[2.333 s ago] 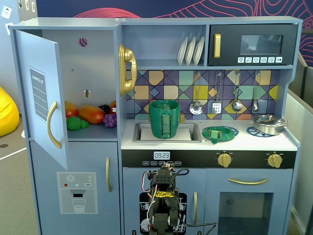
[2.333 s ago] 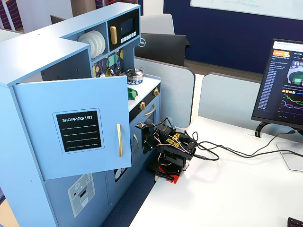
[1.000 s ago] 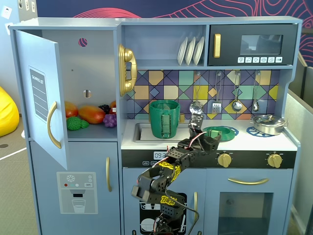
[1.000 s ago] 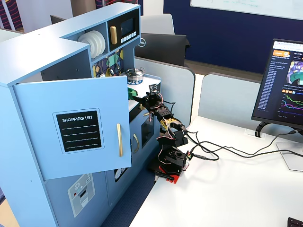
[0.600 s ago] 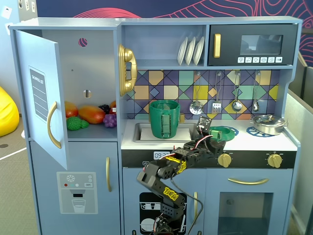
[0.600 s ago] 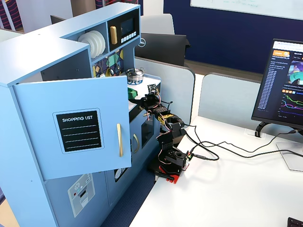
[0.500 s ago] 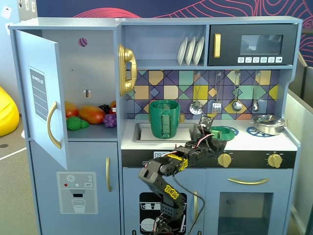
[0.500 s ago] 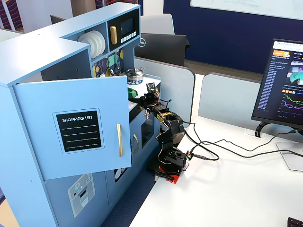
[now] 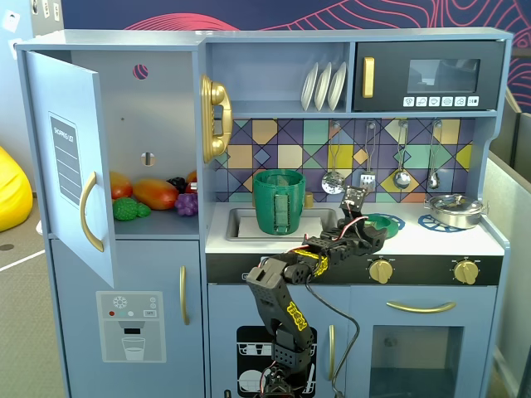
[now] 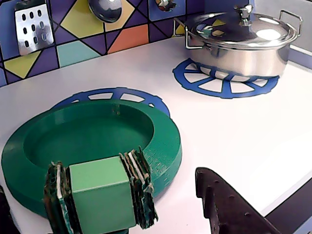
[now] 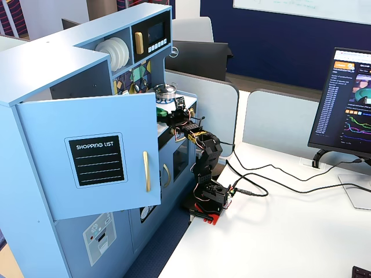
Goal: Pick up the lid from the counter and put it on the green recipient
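front view, side view, close wrist view

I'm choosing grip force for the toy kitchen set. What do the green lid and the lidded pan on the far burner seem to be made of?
The green lid looks like matte plastic, probably 3D-printed: fine layered ridges show along its rim. The pan looks like polished steel: mirror-bright, reflecting the coloured tiles and lights. The counter under both looks smooth, white, faintly glossy; its material is unclear.

white desk, dark monitor
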Robot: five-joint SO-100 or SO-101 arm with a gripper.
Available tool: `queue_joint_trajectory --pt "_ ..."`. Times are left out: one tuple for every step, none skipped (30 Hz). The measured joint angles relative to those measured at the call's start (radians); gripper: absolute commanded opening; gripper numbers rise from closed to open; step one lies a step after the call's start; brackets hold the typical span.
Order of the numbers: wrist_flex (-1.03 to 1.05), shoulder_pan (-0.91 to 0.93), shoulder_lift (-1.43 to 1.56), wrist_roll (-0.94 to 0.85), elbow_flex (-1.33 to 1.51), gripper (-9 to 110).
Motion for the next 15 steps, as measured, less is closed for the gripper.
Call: queue_joint_trajectory --pt "0.000 0.000 -0.009 0.000 -0.008 40" --pt "0.000 0.000 -0.018 0.000 -0.017 37" --pt "0.000 0.000 -0.029 0.000 -0.028 36" --pt "0.000 0.000 -0.037 0.000 -0.038 34" --pt "0.000 -0.002 -0.046 0.000 -0.049 33" --pt "0.000 -0.005 -0.054 0.000 -0.060 31" --pt "0.000 -0.008 -0.060 0.000 -0.067 27" --pt "0.000 -0.014 -0.063 0.000 -0.072 24" --pt "0.000 -0.018 -0.064 0.000 -0.074 20" --pt "0.000 -0.026 -0.064 0.000 -0.074 17" --pt "0.000 -0.032 -0.064 0.000 -0.074 16" --pt "0.000 -0.040 -0.064 0.000 -0.074 14" --pt "0.000 -0.048 -0.064 0.000 -0.074 13" --pt "0.000 -0.055 -0.064 0.000 -0.074 10" --pt "0.000 -0.061 -0.064 0.000 -0.074 8"
